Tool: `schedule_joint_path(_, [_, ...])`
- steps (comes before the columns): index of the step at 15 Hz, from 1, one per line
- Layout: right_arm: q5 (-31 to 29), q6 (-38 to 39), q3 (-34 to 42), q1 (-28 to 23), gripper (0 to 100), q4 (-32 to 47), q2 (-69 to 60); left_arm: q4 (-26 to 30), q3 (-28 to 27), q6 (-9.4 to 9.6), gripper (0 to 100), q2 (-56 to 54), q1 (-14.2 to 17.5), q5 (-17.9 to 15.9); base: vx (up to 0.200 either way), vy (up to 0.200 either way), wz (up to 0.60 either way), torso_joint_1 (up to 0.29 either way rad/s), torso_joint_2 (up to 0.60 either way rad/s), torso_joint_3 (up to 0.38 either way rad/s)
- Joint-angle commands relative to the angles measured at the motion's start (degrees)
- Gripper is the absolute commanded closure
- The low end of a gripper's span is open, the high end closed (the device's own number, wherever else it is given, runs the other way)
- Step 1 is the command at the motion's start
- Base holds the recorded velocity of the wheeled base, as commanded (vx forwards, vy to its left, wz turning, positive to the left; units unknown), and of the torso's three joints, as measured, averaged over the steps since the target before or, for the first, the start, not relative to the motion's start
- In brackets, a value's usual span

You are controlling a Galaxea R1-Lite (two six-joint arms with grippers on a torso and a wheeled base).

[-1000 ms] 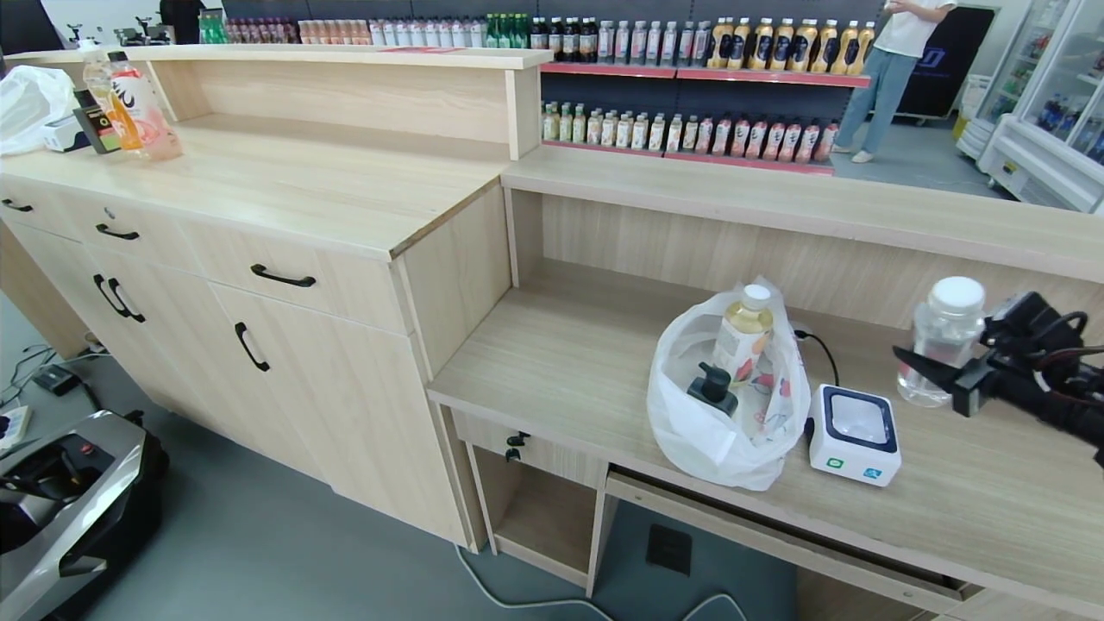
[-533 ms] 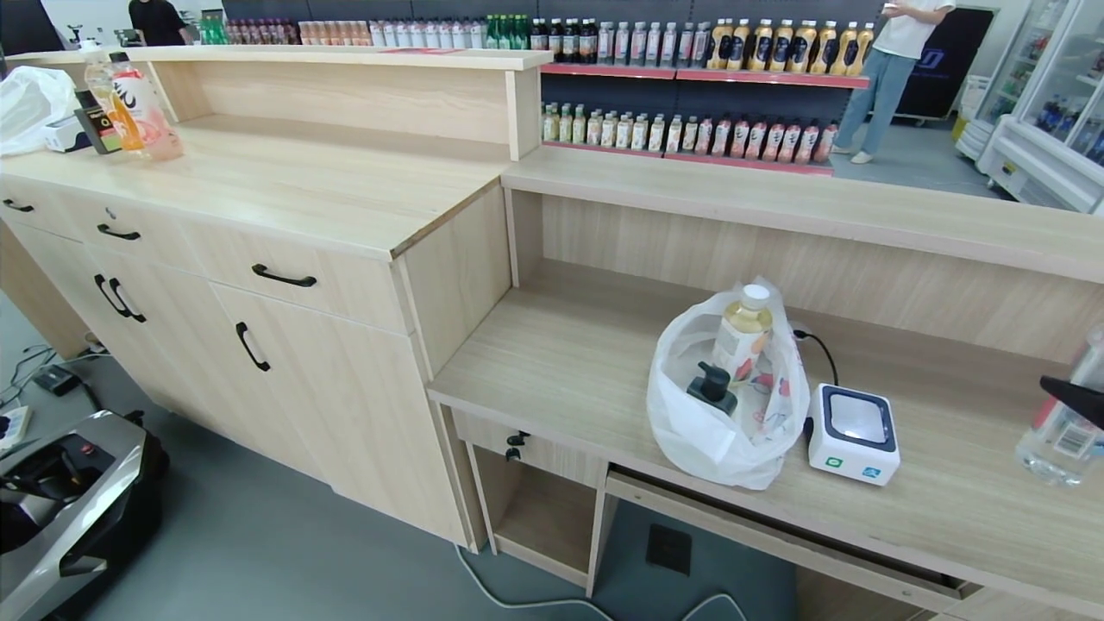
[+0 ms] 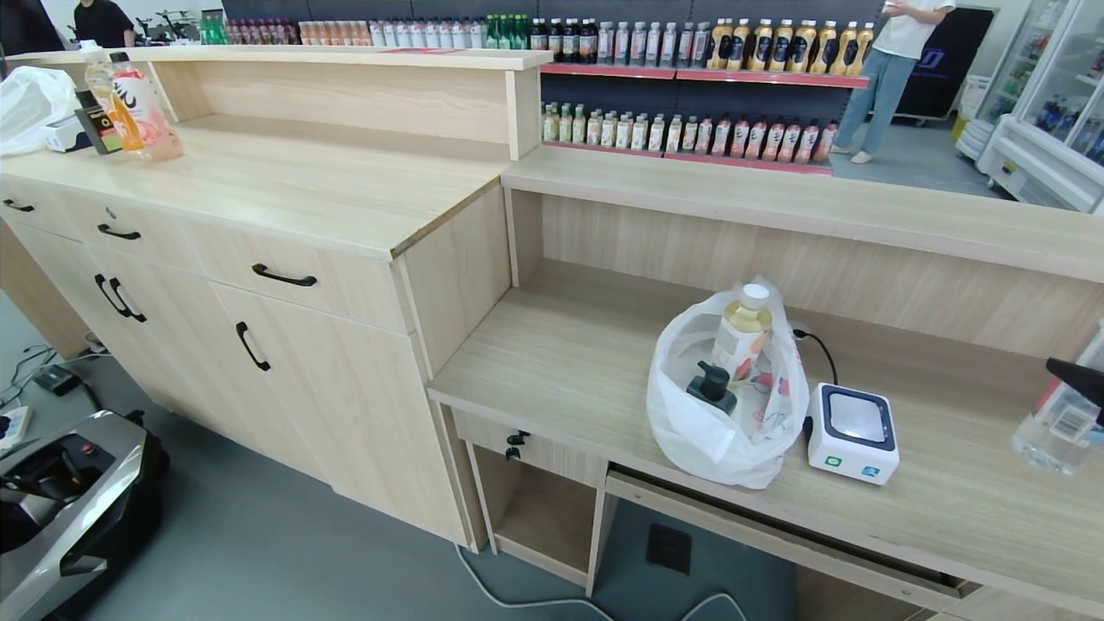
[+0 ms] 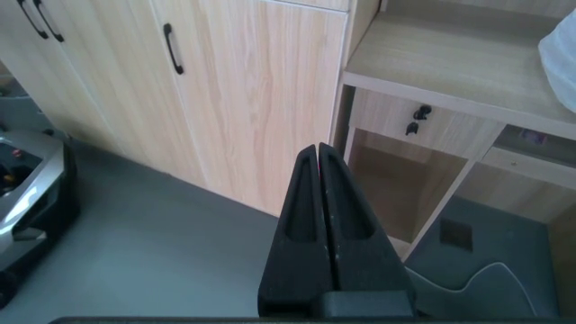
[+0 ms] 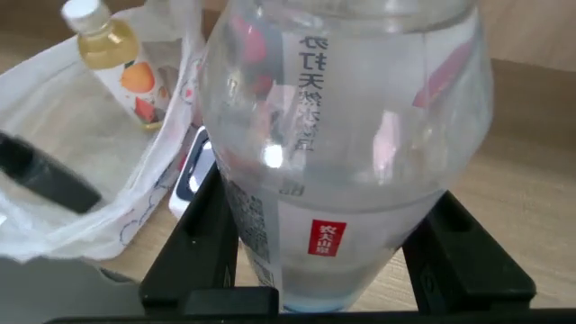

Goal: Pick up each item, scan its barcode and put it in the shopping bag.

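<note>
One white plastic shopping bag [image 3: 716, 431] stands open on the lower desk [image 3: 561, 354], right of centre in the head view. It is thin and crinkled and holds two things. One is a yellow drink bottle [image 3: 742, 332] with a white cap, standing upright. The other is a black pump top [image 3: 712, 386] in front of it.

Just beside the bag, on its right, sits one scanner [image 3: 852, 433], a small white box with rounded corners and a dark-framed window facing up. A black cable [image 3: 824, 349] runs from behind it toward the desk's back wall.

At the far right edge of the frame one clear bottle [image 3: 1056, 427] tilts above the desk, a white barcode label on its side. The right gripper [image 3: 1078, 378] has hold of it, black fingers [image 5: 193, 243] pressed on either side of the rounded, see-through body.

The left gripper [image 4: 321, 202] hangs low over the grey floor [image 4: 180, 243] by the cabinet doors. Its two tapered fingers are pressed flat together with nothing between them.

The desk and the taller counter [image 3: 285, 190] at left are pale wood-grain board with black handles. In the upper left, on that counter, stand two drink bottles [image 3: 138, 108] beside a second white bag [image 3: 30, 99]. Behind, two red-edged shelves [image 3: 690, 73] carry rows of bottles. Glass-door coolers [image 3: 1044, 112] fill the upper right corner.
</note>
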State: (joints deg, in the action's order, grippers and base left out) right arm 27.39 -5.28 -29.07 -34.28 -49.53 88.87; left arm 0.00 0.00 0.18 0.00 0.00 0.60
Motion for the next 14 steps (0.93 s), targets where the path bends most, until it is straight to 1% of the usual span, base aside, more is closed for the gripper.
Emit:
schedule_joint_path(1, [-9.7,5.7,-1.2,6.9,100,-3.0,1.2,0.0,0.0,-0.01,100,0.0,0.0,0.0,0.000,0.000,0.00,0.000,0.00,0.000])
schedule_joint_path(2, [-17.5,6.3,-0.2,11.3,100,-7.2,2.4,0.0,0.0,-0.01,100,0.0,0.0,0.0,0.000,0.000,0.00,0.000,0.00,0.000])
schedule_joint_path(3, [-20.5,5.4,1.0,13.4,100,-10.1,2.9,0.0,0.0,-0.01,100,0.0,0.0,0.0,0.000,0.000,0.00,0.000,0.00,0.000])
schedule_joint_path(4, [-24.4,-2.3,2.5,14.8,100,-11.7,3.2,0.0,0.0,-0.01,100,0.0,0.0,0.0,0.000,0.000,0.00,0.000,0.00,0.000])
schedule_joint_path(5, [-26.1,-7.4,2.8,14.7,100,-11.5,3.3,0.0,0.0,-0.01,100,0.0,0.0,0.0,0.000,0.000,0.00,0.000,0.00,0.000])
schedule_joint_path(6, [-28.5,-15.6,3.1,14.2,100,-12.0,3.2,0.0,0.0,-0.01,100,0.0,0.0,0.0,0.000,0.000,0.00,0.000,0.00,0.000])
schedule_joint_path(7, [-28.5,-17.2,3.1,14.2,100,-12.9,3.2,0.0,0.0,-0.01,100,0.0,0.0,0.0,0.000,0.000,0.00,0.000,0.00,0.000])
schedule_joint_path(9, [-28.5,-17.7,3.8,15.5,100,-16.6,3.9,0.0,0.0,-0.01,100,0.0,0.0,0.0,0.000,0.000,0.00,0.000,0.00,0.000])
schedule_joint_path(11, [-28.8,-19.2,4.0,15.6,100,-18.5,4.2,0.0,0.0,-0.01,100,0.0,0.0,0.0,0.000,0.000,0.00,0.000,0.00,0.000])
schedule_joint_path(14, [-27.5,-19.0,4.4,16.0,100,-21.4,4.9,0.0,0.0,-0.01,100,0.0,0.0,0.0,0.000,0.000,0.00,0.000,0.00,0.000])
